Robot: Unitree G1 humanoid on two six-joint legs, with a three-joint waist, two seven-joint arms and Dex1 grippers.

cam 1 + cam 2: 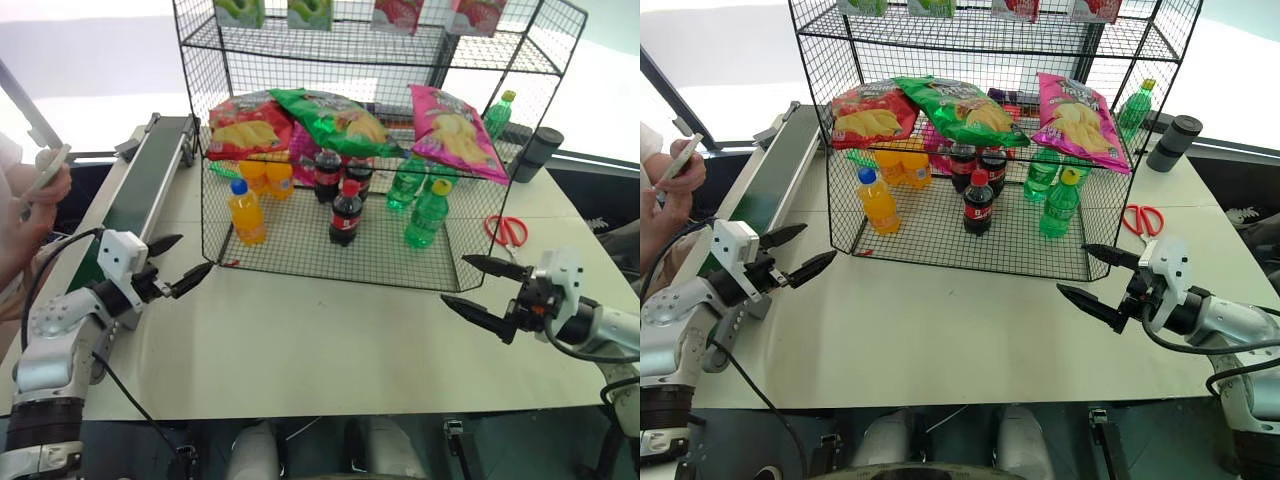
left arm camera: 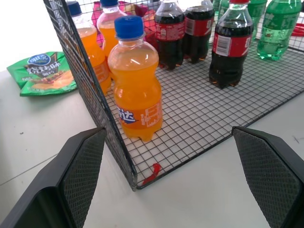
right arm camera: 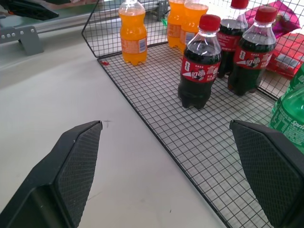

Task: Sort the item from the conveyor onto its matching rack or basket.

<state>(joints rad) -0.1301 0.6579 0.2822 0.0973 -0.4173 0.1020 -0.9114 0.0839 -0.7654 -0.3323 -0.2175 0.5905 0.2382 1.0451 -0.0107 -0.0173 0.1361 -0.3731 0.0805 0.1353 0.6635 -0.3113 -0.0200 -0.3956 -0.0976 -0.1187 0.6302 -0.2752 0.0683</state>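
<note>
Head views: the pink bag [image 1: 455,132] lies on the rack's [image 1: 300,262] middle tier, right end; the conveyor [image 1: 145,185] along the table's left edge looks bare; both the left gripper [image 1: 183,262] and the right gripper [image 1: 483,288] gape wide, empty. Left wrist view: a rack corner stands between the fingers [image 2: 78,178]; an advance would likely snag wire. Right wrist view: cola bottles [image 3: 199,61] near the front could topple.

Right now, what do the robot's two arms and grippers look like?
Both arms are silver-grey metal with a white block at the wrist and black cables looping alongside. The left gripper and right gripper each have two black, tapered, pointed fingers; the pads carry a fine cross-hatched texture. The right wrist shows a small orange-red mark.
</note>
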